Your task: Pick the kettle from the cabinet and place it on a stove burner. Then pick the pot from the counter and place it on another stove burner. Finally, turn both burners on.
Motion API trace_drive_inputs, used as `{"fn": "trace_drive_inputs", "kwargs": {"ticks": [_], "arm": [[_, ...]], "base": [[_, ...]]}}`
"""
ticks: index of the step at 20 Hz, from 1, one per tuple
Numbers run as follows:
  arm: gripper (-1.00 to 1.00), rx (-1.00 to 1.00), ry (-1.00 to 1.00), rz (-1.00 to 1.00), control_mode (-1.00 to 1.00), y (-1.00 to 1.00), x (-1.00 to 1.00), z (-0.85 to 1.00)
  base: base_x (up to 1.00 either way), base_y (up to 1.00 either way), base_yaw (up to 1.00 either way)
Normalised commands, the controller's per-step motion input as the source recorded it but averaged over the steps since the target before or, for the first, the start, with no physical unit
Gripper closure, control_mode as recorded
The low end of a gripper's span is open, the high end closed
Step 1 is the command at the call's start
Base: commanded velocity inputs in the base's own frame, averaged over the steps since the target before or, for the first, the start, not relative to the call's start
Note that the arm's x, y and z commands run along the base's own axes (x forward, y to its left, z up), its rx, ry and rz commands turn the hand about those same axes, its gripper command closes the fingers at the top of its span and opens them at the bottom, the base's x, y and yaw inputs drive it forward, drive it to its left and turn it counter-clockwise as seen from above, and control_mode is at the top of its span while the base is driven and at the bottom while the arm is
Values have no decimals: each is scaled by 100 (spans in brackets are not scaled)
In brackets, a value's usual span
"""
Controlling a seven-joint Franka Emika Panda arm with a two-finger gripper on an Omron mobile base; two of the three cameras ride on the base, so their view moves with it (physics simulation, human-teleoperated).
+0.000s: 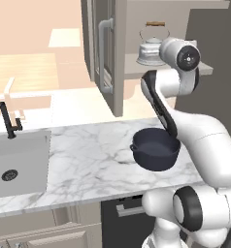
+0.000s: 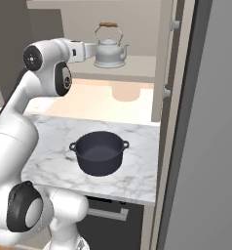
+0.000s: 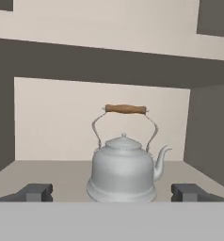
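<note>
Kettle (image 3: 124, 169) on the cabinet (image 2: 137, 29) shelf, upright, spout to the right in the hand view, wire handle standing up with its brown wooden bar on top. The claw (image 3: 112, 193) faces it head-on, its two dark fingertips (image 3: 35, 192) spread to their widest on either side of the kettle's base and holding nothing; whether they reach the kettle's sides or stop just short of it I cannot tell. Nothing else stands on the shelf around the kettle. The cabinet door (image 1: 104, 53) hangs open to the left of the arm in the left base view, its long metal bar handle (image 1: 104, 54) facing the room.

Below, the pot (image 2: 99, 151) sits on the marble counter (image 1: 78, 160), well apart from the kettle and under the raised arm; it has no lid and its inside looks empty. Farther left along the counter are a sink (image 1: 18, 162) with a round drain and a black tap (image 1: 6, 118) behind it. A dark panel with a bar handle (image 2: 108, 211) sits below the counter edge. No writing or labels can be read anywhere.
</note>
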Motion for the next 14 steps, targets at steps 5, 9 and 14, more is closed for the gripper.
{"fn": "trace_drive_inputs", "kwargs": {"ticks": [5,9,14], "arm": [[-100,0,0,-9,-100,0,30,4],[-100,0,0,-8,-100,4,27,7],[-100,-1,0,-7,-100,8,22,6]], "base": [[0,0,0],[0,0,0],[0,0,0]]}}
